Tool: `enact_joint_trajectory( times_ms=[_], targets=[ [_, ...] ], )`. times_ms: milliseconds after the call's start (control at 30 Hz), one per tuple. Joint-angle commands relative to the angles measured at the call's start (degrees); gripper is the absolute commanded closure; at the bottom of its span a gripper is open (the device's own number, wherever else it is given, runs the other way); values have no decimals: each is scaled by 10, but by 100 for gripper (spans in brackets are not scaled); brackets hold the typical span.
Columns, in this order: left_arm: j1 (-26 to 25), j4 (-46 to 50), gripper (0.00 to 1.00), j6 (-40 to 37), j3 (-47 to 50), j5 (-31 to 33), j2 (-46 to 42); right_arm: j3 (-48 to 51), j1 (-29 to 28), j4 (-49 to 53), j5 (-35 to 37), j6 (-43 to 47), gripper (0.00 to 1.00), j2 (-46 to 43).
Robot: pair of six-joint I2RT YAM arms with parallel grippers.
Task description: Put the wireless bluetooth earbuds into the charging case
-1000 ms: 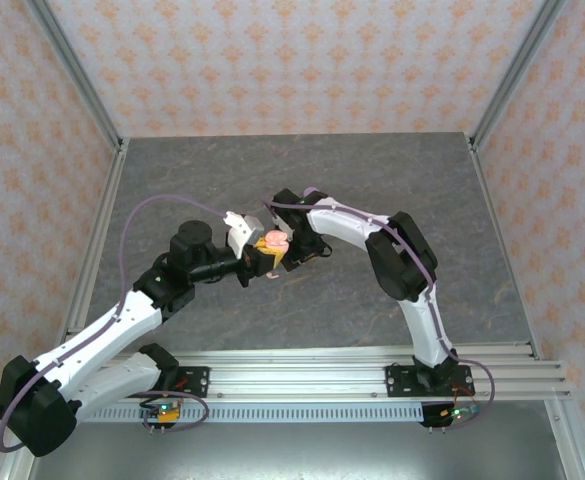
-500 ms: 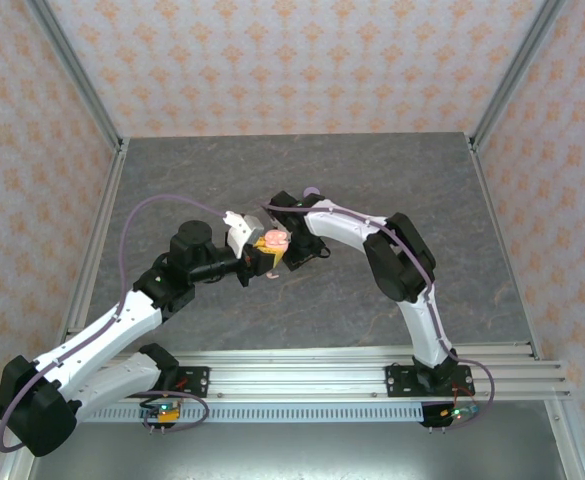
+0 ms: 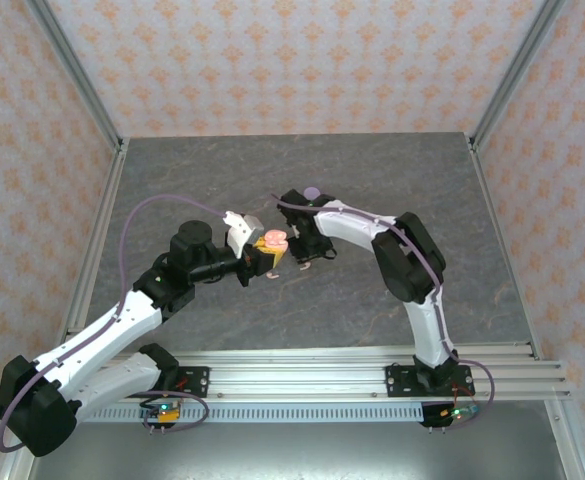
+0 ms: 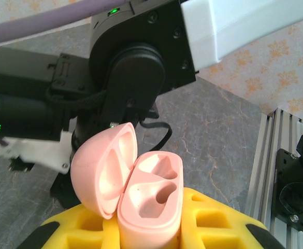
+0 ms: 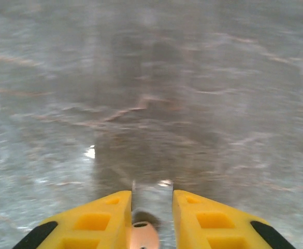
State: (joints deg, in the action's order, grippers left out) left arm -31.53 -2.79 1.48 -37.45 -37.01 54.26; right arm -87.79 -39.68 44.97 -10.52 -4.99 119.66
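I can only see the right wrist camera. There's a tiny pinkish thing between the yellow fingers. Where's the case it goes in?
Observer: The pale pink round plastic charging case is clamped in the left end effector.
Operator: Is it open or closed?
Observer: Open. Its rounded pink lid is flipped back to one side.
Operator: Is anything inside already?
Observer: No, both moulded earbud wells look empty in the left wrist view.
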Motion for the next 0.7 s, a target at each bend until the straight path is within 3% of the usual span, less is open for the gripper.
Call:
enact_joint_trajectory(
  times_ms=[0, 300, 433, 667],
  targets=[
    [-3, 3, 89, 0, -21, 2, -1, 32, 28, -2, 18, -28, 71, -28],
    [-2, 2, 89, 4, -24, -2, 3, 35, 29, 2, -41, -49, 63, -61],
    [-3, 3, 89, 2, -24, -2, 0, 37, 24, 1, -70, -62, 54, -77],
    [-3, -3, 89, 3, -19, -2, 0, 29, 8, 10, -62, -124, 49, -67]
  ],
)
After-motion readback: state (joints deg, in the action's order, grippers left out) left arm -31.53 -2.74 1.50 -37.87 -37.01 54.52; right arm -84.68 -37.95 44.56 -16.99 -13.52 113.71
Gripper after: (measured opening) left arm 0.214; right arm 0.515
